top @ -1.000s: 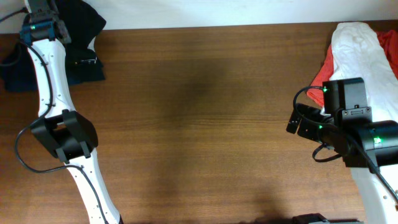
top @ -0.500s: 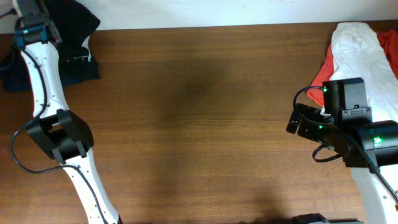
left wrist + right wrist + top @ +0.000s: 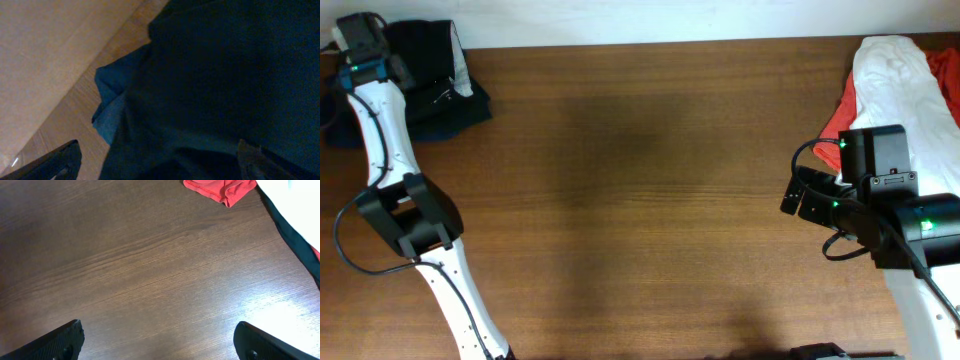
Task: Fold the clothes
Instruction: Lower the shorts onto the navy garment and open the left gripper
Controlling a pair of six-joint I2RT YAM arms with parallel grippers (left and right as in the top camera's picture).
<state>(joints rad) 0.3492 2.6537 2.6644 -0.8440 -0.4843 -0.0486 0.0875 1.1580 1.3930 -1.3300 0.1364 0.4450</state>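
Note:
The clothes, a black wrinkled garment (image 3: pixel 428 75), lie bunched at the table's far left corner, a light grey inner strip showing along their right edge. My left gripper (image 3: pixel 362 22) hovers over that heap at the back edge. In the left wrist view its jaws (image 3: pixel 160 167) stand wide open above the black fabric (image 3: pixel 225 75), holding nothing. My right gripper (image 3: pixel 798 200) is open over bare wood at the right; in the right wrist view only tabletop lies between its fingertips (image 3: pixel 160 345).
A navy-blue garment (image 3: pixel 338 128) peeks out beside and under the black one, its blue edge (image 3: pixel 111 107) showing. White (image 3: pixel 895 80) and red (image 3: pixel 832 118) garments are piled at the far right, with a red corner (image 3: pixel 220 190) in the right wrist view. Brown wooden table (image 3: pixel 640 180).
My left gripper has opened and let go of the black garment, shifting left along the back edge. The garment has settled lower with its grey edge showing. The right arm stayed still.

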